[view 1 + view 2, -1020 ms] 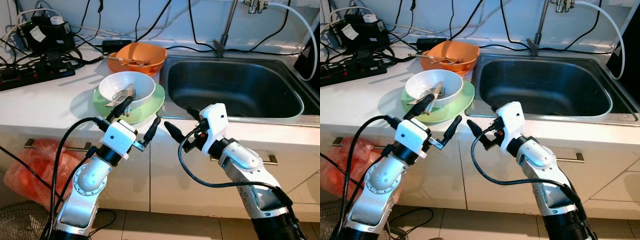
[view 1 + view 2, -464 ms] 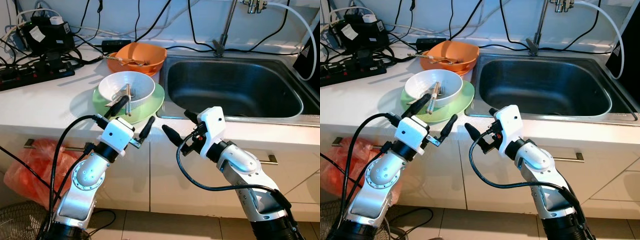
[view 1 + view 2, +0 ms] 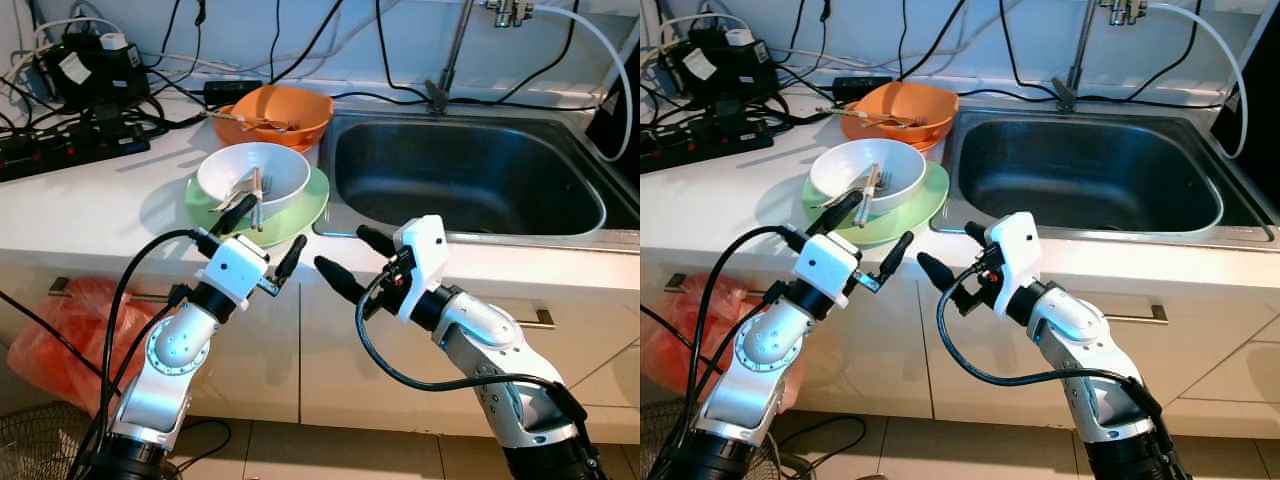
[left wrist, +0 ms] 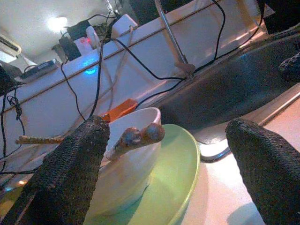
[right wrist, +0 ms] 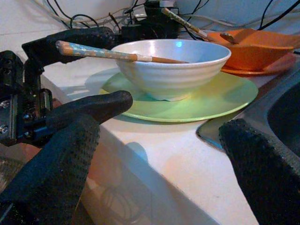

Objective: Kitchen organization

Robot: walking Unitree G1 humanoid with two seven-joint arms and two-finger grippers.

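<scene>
Left eye view: left gripper (image 3: 262,232) is hovering at the counter edge (image 3: 120,245), fingers spread wide and empty, before the green plate (image 3: 300,210) carrying the white bowl (image 3: 285,180) with chopsticks (image 3: 257,188). Right gripper (image 3: 352,260) is waiting alongside, also wide open, holding nothing. Risk: a finger nudging the chopsticks could tip them out. Sink (image 3: 470,180) is lying open to the right; cables are crowding the back.

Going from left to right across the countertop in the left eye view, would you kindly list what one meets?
Black power strip → white bowl on the green plate → steel sink.
</scene>
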